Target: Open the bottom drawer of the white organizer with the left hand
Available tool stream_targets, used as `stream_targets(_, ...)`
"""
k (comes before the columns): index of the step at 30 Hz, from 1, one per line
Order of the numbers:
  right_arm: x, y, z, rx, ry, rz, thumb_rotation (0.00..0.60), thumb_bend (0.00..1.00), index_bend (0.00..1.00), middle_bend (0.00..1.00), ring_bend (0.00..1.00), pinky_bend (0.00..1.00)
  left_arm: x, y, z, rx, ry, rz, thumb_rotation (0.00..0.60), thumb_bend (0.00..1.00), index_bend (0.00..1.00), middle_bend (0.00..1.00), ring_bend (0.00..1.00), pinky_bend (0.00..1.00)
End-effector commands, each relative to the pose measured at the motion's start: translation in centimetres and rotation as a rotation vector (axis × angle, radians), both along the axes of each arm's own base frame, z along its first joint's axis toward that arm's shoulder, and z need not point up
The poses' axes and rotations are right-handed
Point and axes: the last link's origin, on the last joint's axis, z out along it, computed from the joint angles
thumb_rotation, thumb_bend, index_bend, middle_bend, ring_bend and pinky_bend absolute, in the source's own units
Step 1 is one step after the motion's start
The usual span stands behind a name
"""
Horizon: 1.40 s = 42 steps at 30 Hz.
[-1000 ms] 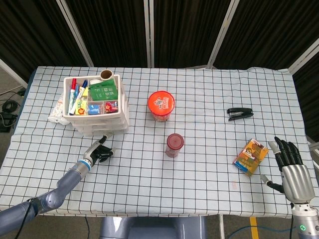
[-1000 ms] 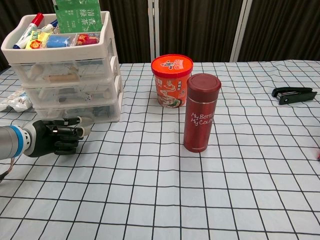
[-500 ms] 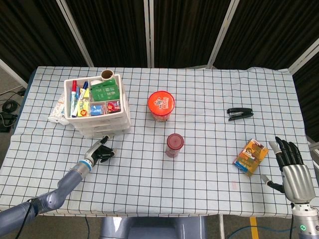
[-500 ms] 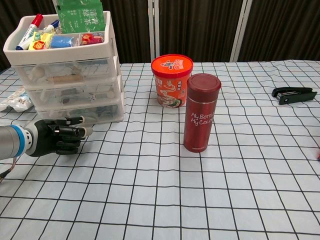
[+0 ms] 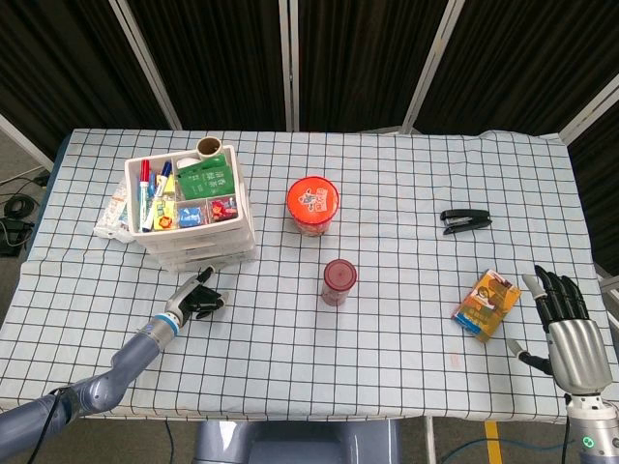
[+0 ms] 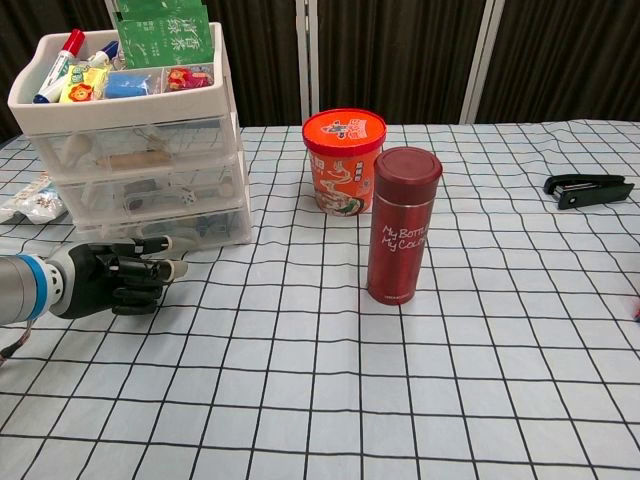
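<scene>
The white organizer (image 5: 193,217) (image 6: 140,150) stands at the table's left, with three clear drawers under a top tray of markers and packets. Its bottom drawer (image 6: 160,225) (image 5: 208,257) looks closed. My left hand (image 5: 198,298) (image 6: 110,278) lies on the cloth right in front of that drawer, fingers curled sideways. Its thumb reaches up to the drawer's lower front; whether it hooks the drawer I cannot tell. My right hand (image 5: 561,324) hovers at the table's near right corner, fingers spread, holding nothing.
An orange noodle cup (image 5: 311,203) (image 6: 343,160) and a red flask (image 5: 338,280) (image 6: 403,225) stand mid-table, right of the organizer. A black stapler (image 5: 465,221) (image 6: 588,188) and a small orange box (image 5: 487,304) lie at the right. A plastic packet (image 5: 111,217) sits by the organizer's left side.
The whole organizer has slid and turned slightly to the right and toward me. My left hand has drawn back a little with it. The right hand has not moved.
</scene>
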Motion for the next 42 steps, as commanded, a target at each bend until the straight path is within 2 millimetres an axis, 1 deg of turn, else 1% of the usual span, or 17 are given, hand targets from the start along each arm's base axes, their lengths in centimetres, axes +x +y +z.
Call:
stream_targets(1,0.0,0.0,0.1,-0.002,-0.001,-0.001,0.600,0.05,0.03,0.00,0.00,0.00,0.0,-0.2,0.0,-0.003,0.003,-0.006,0.600,0.55,0.13,0.97,1.00,0.93)
stream_targets(8,0.0,0.0,0.1,-0.002,-0.003,-0.002,0.600,0.05,0.03,0.00,0.00,0.00,0.1,-0.9,0.1,-0.010,0.001,-0.022,0.600,0.55,0.13,0.97,1.00,0.93)
stream_targets(19,0.0,0.1,0.2,-0.004,-0.006,-0.002,0.600,0.05,0.03,0.00,0.00,0.00,-0.2,-2.2,0.0,-0.015,0.019,-0.052,0.600,0.55,0.15,0.97,1.00,0.93)
stream_targets(21,0.0,0.1,0.2,-0.006,-0.007,-0.002,0.600,0.05,0.03,0.00,0.00,0.00,-0.2,-2.6,0.2,0.001,0.033,-0.076,0.600,0.55,0.14,0.97,1.00,0.93)
stream_targets(24,0.0,0.1,0.3,-0.007,-0.010,-0.001,0.600,0.05,0.03,0.00,0.00,0.00,-0.3,-3.2,0.5,0.037,0.086,-0.140,0.600,0.55,0.11,0.97,1.00,0.93)
stream_targets(26,0.1,0.1,0.3,-0.007,-0.010,-0.001,0.600,0.05,0.03,0.00,0.00,0.00,-0.6,-3.5,0.9,0.069,0.146,-0.199,0.600,0.55,0.11,0.97,1.00,0.93)
stream_targets(29,0.1,0.2,0.3,-0.006,-0.011,0.001,0.600,0.06,0.03,0.00,0.00,0.00,-1.4,-4.1,2.0,0.168,0.338,-0.352,0.600,0.55,0.11,0.97,1.00,0.93)
stream_targets(32,0.1,0.2,0.3,-0.006,-0.011,0.001,0.600,0.05,0.03,0.00,0.00,0.00,-1.7,-4.8,3.1,0.266,0.523,-0.463,0.600,0.55,0.12,0.97,1.00,0.93)
stream_targets(38,0.2,0.3,0.3,-0.005,-0.011,0.004,0.600,0.05,0.03,0.00,0.00,0.00,-1.3,-6.1,5.2,0.427,0.849,-0.552,0.600,0.55,0.14,0.97,1.00,0.93)
stream_targets(42,0.2,0.4,0.3,-0.007,-0.011,0.006,0.600,0.05,0.03,0.00,0.00,0.00,-1.0,-6.5,5.7,0.463,0.954,-0.563,0.600,0.55,0.15,0.97,1.00,0.93)
